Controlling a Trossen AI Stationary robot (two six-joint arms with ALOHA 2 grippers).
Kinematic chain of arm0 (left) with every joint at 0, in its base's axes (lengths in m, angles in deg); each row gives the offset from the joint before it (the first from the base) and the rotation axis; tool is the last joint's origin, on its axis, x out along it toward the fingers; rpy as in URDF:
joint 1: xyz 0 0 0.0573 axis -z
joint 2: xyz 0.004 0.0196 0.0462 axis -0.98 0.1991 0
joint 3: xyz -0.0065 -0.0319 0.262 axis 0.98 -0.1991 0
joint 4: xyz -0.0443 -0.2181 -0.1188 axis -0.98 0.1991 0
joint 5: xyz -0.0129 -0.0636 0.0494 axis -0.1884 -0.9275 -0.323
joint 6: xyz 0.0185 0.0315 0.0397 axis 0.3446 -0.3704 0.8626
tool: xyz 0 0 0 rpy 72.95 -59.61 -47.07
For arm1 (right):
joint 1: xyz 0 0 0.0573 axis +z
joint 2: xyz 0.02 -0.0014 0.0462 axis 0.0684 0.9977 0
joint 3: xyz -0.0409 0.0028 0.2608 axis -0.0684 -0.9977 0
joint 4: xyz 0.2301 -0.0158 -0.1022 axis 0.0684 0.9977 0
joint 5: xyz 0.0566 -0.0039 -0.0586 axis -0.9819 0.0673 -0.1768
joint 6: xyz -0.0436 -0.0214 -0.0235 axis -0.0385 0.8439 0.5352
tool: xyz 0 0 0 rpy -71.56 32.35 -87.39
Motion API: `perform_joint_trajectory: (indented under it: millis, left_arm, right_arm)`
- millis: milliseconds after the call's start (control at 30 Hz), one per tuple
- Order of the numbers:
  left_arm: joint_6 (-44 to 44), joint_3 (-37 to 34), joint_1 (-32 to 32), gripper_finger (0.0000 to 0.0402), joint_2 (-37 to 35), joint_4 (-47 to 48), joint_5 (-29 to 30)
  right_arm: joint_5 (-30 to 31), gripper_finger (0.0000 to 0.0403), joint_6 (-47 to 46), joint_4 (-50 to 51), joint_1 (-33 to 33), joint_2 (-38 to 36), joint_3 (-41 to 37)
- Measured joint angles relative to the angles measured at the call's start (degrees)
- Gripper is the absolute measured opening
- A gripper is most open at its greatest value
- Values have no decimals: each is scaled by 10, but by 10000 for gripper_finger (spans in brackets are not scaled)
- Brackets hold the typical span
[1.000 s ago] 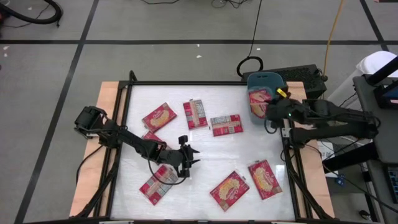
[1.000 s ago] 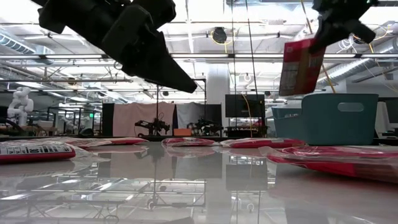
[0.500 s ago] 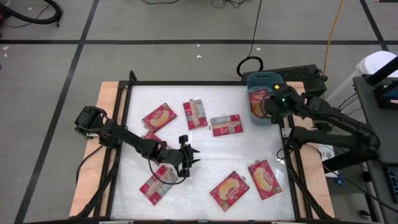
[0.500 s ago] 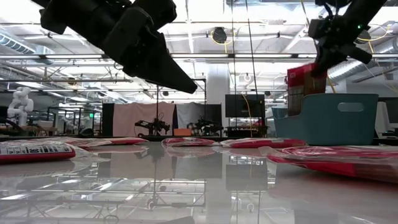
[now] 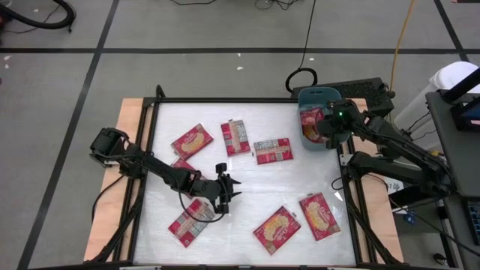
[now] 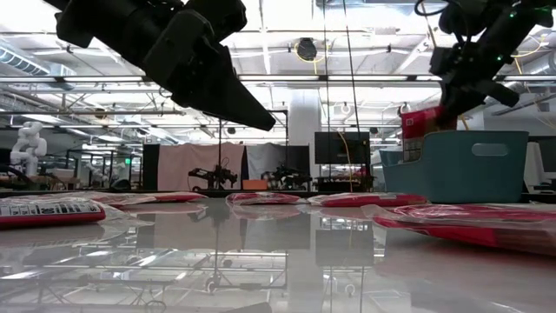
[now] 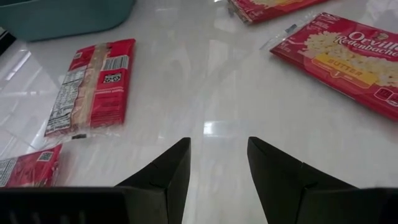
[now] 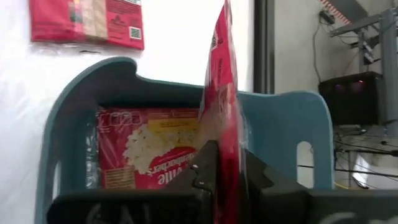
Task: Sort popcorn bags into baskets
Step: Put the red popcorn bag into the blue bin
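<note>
High view. The right gripper point(image 5: 325, 126) has been lowered over the bin point(image 5: 306, 98) within the last second, with a bag point(image 5: 311, 120) carried along. The bin sits at the table's point(image 5: 247, 187) far right corner. Red is seen inside it; how many bags lie there cannot be told from above. The left gripper point(image 5: 225, 193) has stayed over the near-left part of the table, just beside a loose bag point(image 5: 187, 220). Seven bags are counted loose on the surface.

Low view. The held bag point(image 6: 418, 122) has dropped from well above the bin point(image 6: 473, 165) until only its top edge is seen over the rim, hanging upright. Judgement: the deposit is nearly done and only the release is outstanding.

Left wrist view. The left fingers point(image 7: 168, 174) are spread, nothing between them, bare table beneath. A label-side bag point(image 7: 93, 84) and a picture-side bag point(image 7: 348, 56) lie well apart from them.

Right wrist view. The right fingers point(image 8: 205, 168) are pinched on the upper edge of the held bag point(image 8: 221, 93), which stands on edge inside the bin point(image 8: 62, 137). One bag point(image 8: 149, 146) already lies flat on the bin floor, picture side up. Another bag point(image 8: 87, 22) lies on the table just beyond the bin wall.
</note>
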State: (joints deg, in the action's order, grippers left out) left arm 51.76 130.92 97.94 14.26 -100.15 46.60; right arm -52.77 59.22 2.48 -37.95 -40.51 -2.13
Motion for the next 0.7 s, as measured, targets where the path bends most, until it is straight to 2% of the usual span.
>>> perform_joint_trajectory:
  millis: [200,433,700]
  left_arm:
    - [-1,0,-1,163,0,0,0]
    - [-15,0,6,163,0,0,0]
    - [-18,0,9,163,0,0,0]
  right_arm:
    - [-16,45,1,7,-23,0,0]
    - [-15,97,-47,54,-27,0,0]
    - [6,139,-68,76,-27,-6,4]
